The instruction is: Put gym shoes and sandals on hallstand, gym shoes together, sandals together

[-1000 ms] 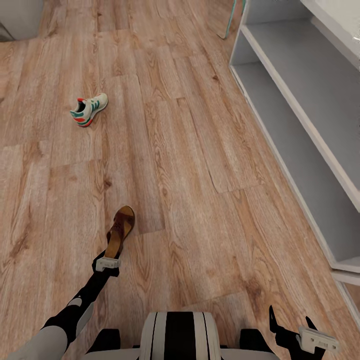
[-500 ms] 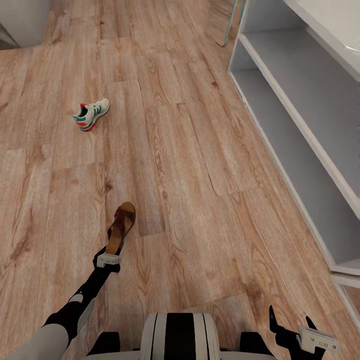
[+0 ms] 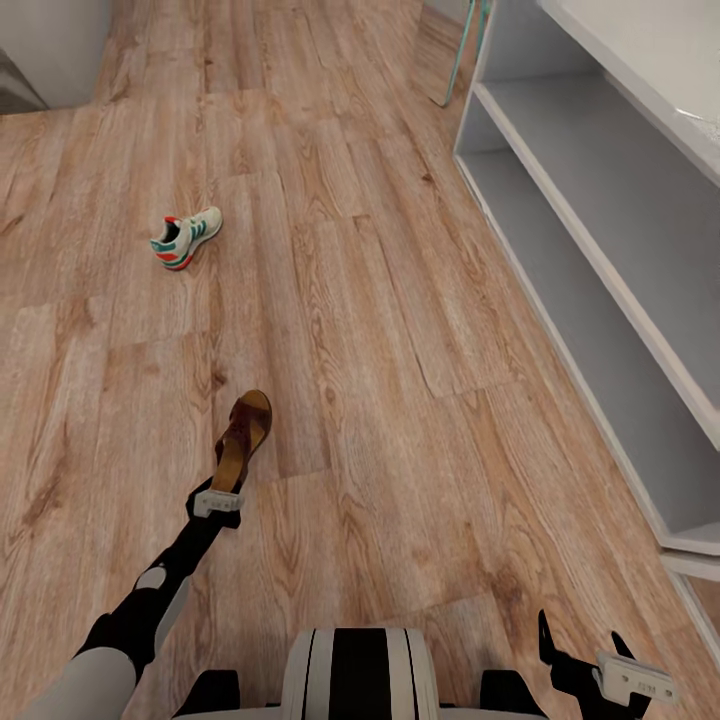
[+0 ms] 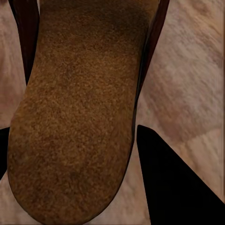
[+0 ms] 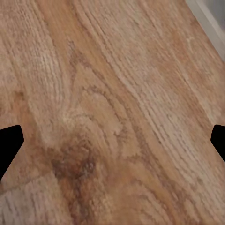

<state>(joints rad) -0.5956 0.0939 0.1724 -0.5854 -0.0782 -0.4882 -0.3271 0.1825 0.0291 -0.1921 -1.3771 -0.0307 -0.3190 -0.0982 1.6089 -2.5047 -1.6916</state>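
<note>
One dark brown leather sandal with a tan footbed (image 3: pixel 243 438) is in view, heel end pinched in the left end effector (image 3: pixel 219 500), whose black fingers (image 4: pixel 173 183) sit tight against its sides. One white sneaker with green stripes and orange accents (image 3: pixel 185 238) lies on the light wood-plank floor (image 3: pixel 380 330), well apart from the white-grey shoe rack (image 3: pixel 600 260). The right end effector (image 3: pixel 580 650) hangs spread wide, holding nothing.

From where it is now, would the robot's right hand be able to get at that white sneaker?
Probably not: the sneaker lies far off across the floor, on the left side, while the right hand hangs low by the base.
</note>
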